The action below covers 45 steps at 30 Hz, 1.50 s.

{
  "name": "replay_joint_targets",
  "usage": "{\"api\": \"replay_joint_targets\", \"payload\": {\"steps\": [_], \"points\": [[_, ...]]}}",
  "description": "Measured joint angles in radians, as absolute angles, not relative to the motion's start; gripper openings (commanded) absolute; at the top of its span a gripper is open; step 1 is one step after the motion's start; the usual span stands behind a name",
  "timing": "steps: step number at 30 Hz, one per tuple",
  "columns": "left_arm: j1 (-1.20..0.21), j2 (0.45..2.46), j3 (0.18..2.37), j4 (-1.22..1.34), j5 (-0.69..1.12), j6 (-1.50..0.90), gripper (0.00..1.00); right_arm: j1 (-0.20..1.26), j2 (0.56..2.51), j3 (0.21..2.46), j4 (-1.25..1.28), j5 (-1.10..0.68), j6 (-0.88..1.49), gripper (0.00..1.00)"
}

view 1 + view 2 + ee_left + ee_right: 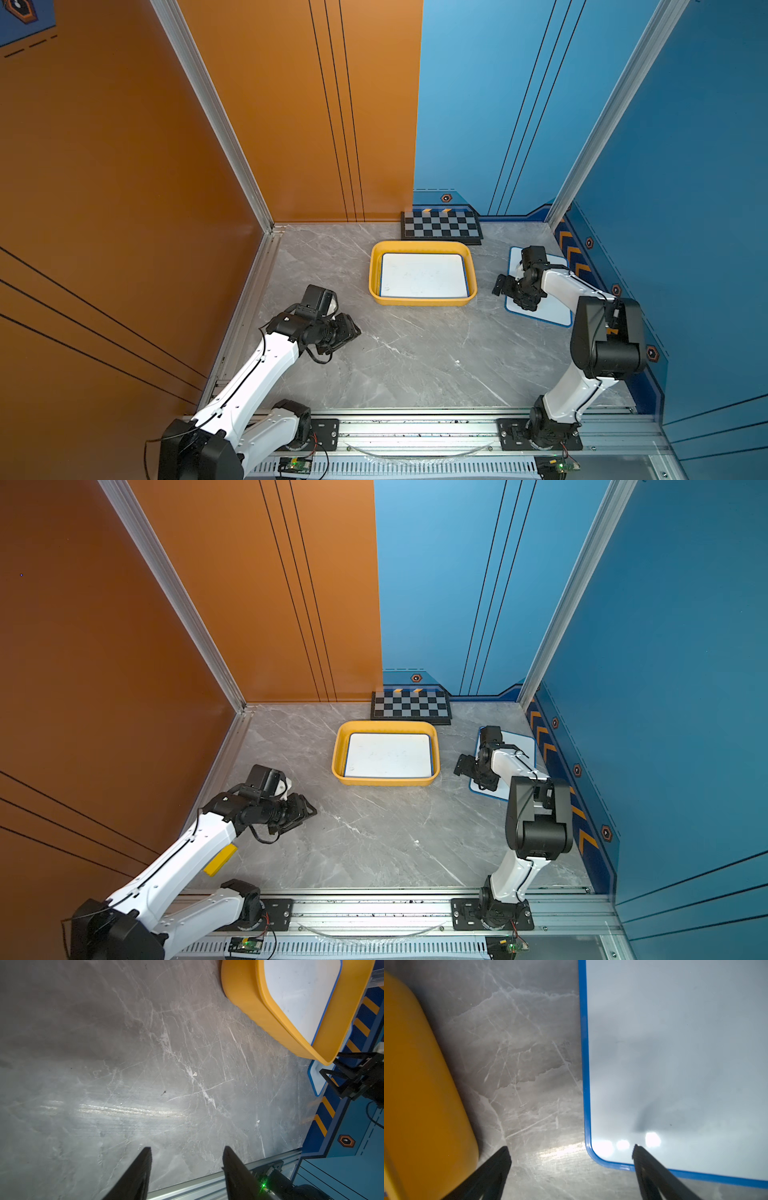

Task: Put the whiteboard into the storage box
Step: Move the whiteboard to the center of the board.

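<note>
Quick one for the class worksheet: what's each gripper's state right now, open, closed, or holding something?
Left gripper: open, holding nothing.
Right gripper: open, holding nothing; its fingers straddle the edge of the whiteboard.

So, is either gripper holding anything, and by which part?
Nothing is held. The left gripper is open over the table; the right gripper is open over a corner of the whiteboard outside the storage box.

- No word, number or brand name is legible anywhere.
- Hexagon badge on the blue wall, well apart from the left gripper: its white mark is too small to read.
- Whiteboard in the storage box, beyond that gripper: faint pen traces, illegible.
</note>
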<state>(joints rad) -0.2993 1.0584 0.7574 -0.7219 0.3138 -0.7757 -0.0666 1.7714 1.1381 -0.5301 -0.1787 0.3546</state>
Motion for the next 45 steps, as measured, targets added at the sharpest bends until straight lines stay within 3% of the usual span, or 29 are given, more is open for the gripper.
{"api": "replay_joint_targets", "payload": {"steps": [12,28,45], "points": [[-0.316,1.089,0.775,-0.722,0.306,-0.776,0.57,0.021,1.808,1.131,-0.488,-0.115,0.348,0.94],[-0.322,0.995,0.771,-0.722,0.304,-0.776,0.58,0.227,1.677,0.967,-0.46,-0.067,0.418,0.94],[-0.322,0.823,0.691,-0.726,0.337,-0.821,0.58,0.672,1.647,0.931,-0.388,-0.076,0.632,0.94]]}}
